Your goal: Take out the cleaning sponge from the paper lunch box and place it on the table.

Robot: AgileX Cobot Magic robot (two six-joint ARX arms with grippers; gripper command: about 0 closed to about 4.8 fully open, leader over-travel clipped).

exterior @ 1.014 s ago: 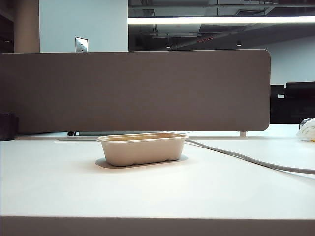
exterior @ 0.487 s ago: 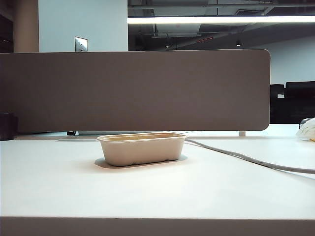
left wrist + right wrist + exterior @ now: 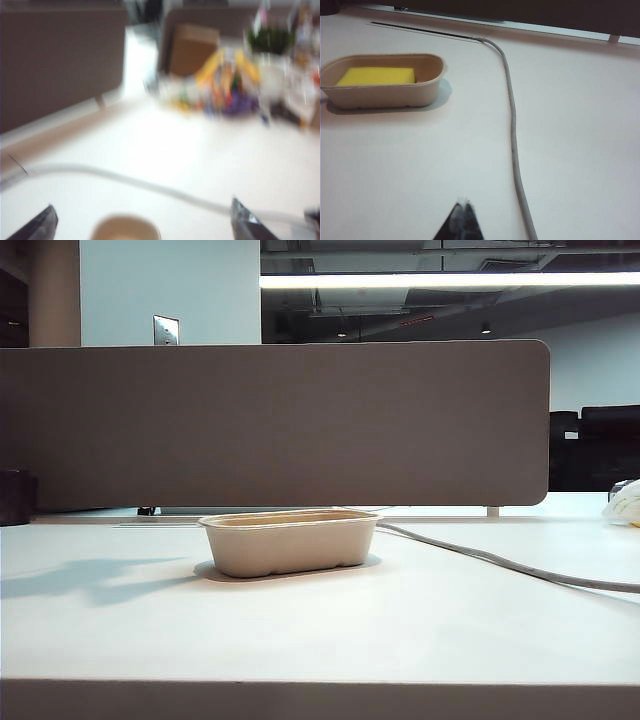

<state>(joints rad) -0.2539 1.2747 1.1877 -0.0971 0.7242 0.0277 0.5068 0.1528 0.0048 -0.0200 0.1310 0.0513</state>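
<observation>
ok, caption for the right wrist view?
Yellow sponge lies in the paper box on the white table; shut right gripper hangs short of it.

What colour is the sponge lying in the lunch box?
Bright yellow. The sponge shows best in the right wrist view, lying inside the beige lunch box.

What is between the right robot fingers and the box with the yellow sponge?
Just bare white table, seen in the right wrist view. The shut right gripper sits apart from the paper lunch box; the grey cable runs off to one side.
</observation>
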